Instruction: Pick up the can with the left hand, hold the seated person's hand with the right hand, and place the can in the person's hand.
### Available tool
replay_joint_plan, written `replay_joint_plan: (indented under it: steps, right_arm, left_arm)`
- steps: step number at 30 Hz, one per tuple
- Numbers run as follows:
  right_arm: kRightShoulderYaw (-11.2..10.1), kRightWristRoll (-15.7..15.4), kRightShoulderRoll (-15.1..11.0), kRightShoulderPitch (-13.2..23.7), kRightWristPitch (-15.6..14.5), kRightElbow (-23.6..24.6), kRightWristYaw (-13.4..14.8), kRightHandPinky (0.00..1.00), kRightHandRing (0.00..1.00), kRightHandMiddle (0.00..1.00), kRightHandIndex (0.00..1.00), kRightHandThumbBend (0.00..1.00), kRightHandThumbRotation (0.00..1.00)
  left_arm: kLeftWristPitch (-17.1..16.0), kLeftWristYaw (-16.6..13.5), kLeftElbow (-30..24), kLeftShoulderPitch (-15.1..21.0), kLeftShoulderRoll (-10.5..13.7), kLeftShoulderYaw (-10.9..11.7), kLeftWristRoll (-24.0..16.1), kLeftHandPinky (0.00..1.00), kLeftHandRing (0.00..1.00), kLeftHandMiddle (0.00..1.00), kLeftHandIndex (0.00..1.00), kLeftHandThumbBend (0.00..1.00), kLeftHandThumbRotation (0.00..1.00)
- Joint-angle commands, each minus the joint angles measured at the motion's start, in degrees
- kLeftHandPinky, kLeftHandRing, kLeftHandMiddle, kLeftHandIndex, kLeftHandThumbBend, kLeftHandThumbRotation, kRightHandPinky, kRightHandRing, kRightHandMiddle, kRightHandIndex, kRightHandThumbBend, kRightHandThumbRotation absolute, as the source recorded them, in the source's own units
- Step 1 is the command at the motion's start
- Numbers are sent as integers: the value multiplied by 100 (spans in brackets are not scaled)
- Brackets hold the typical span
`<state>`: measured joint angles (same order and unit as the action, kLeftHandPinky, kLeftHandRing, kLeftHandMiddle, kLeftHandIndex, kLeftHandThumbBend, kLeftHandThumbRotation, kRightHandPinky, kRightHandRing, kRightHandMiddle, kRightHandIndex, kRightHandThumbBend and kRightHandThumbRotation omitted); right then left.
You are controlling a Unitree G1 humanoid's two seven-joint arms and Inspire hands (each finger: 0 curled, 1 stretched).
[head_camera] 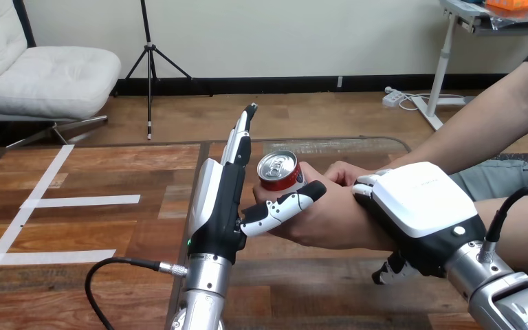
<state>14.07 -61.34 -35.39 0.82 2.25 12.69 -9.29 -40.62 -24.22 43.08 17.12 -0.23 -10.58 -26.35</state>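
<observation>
One can (pixel 278 171) sits in the person's hand (pixel 337 223).

- The can (pixel 278 167): its lower body is hidden behind the person's hand (pixel 330 220) and the thumb of the left hand (pixel 220 206). Whether its base rests on the palm cannot be told.
- The right hand (pixel 419 206), just right of the person's hand, curls over the wrist; its fingertips are visible at the wrist.
- The person's forearm (pixel 481 130), running right from the person's hand, is cut off by the view's right edge.
- The left forearm (pixel 203 289) and right forearm (pixel 502 289), below the person's hand, run off the bottom edge.
</observation>
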Motion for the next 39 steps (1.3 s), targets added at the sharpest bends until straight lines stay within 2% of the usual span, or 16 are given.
replay_joint_plan:
  steps: [1, 8, 13, 22, 31, 39]
  right_arm:
    - [-19, 140, 219, 172, 68, 206, 244, 78, 85, 85, 83, 99, 0]
    - [-188, 443, 411, -46, 45, 294, 538, 78, 84, 84, 82, 100, 0]
    - [-288, 582, 567, -202, -38, 391, 688, 78, 85, 85, 82, 98, 0]
    - [-488, 978, 1019, -591, -218, 644, 1009, 81, 87, 86, 83, 91, 0]
    - [-626, 1312, 1402, -968, -131, 772, 1550, 84, 90, 89, 85, 80, 0]
    - [-638, 1402, 1698, -1250, 106, 792, 2293, 85, 93, 91, 88, 66, 3]
  left_arm:
    - [-20, -15, -279, 266, 59, -1, 28, 100, 100, 100, 100, 95, 56]
    - [-139, 208, -366, 142, 17, 58, 339, 99, 100, 100, 99, 95, 54]
    - [-168, 356, -518, 7, -8, 85, 547, 94, 98, 98, 97, 94, 55]
    - [-223, 914, -1012, -410, -91, 112, 1245, 90, 94, 95, 94, 94, 58]
    - [-349, 1336, -1426, -773, -83, 126, 1671, 95, 95, 95, 93, 88, 57]
    - [-544, 1635, -1723, -1103, -37, 156, 1936, 96, 95, 95, 92, 81, 58]
